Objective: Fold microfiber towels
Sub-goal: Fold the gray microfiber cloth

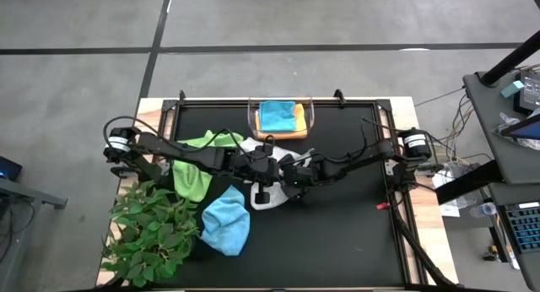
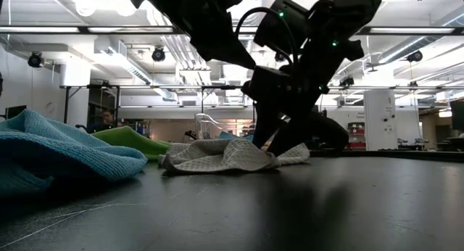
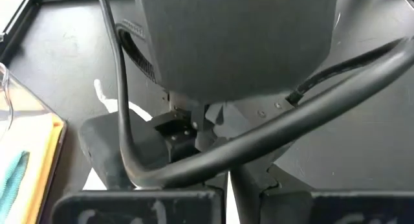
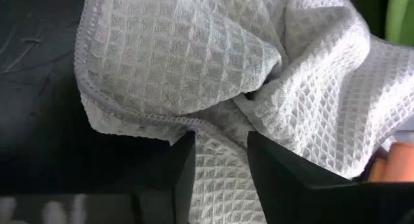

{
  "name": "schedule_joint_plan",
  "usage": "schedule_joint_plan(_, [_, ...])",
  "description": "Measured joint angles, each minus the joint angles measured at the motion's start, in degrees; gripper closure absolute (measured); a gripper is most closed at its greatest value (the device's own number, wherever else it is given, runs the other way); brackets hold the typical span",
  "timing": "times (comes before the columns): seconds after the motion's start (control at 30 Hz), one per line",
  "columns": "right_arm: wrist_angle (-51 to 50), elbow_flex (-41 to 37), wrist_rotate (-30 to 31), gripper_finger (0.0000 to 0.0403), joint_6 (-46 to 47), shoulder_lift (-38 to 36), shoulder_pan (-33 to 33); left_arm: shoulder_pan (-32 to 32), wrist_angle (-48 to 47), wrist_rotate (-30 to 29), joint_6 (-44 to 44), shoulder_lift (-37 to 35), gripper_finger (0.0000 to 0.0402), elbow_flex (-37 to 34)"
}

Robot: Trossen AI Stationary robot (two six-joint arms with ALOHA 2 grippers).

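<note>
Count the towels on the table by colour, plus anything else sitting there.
Lime green microfiber towel: 1
Pale grey-white waffle-weave towel: 1, with the right gripper on it
Light blue crumpled towel: 1
Teal folded towel: 1, in the clear plastic bin
Yellow-orange towel: 1, under the teal one
Clear plastic bin: 1
Leafy green plant: 1
Total: 7

Bright ceiling striplights (image 2: 109,30), backlit silhouetted arms, soft wrist-view foregrounds.
</note>
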Motion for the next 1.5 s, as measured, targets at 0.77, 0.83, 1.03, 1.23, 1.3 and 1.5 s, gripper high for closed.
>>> schedule_joint_plan(0.77, [-10.82,-0.14,8.09,0.0394,20.82,-16.78,1.38,-0.06,0.69,-1.51,-3.60,0.03,0.0388,-0.63])
schedule_joint_plan(0.83, [-12.29,-0.14,8.74,0.0394,24.07,-18.93,1.40,-0.21,0.71,-1.49,-3.99,0.02,0.0368,-1.41])
schedule_joint_plan(1.03, [-13.30,-0.14,9.10,0.0394,28.55,-22.23,1.75,-0.56,0.83,-2.94,-9.56,0.02,0.0273,-6.54])
schedule_joint_plan(1.23, [-13.43,-0.16,8.98,0.0394,28.45,-22.20,1.77,-1.32,1.49,-3.58,-11.04,0.61,0.0178,-10.05])
schedule_joint_plan(1.3, [-13.45,-0.16,9.00,0.0394,28.45,-22.20,1.77,-1.67,1.46,-2.42,-11.06,1.66,0.0161,-11.33])
schedule_joint_plan(1.5, [-13.43,-0.16,8.99,0.0394,28.92,-22.20,1.77,-3.25,1.58,3.61,-12.43,4.64,0.0165,-12.31])
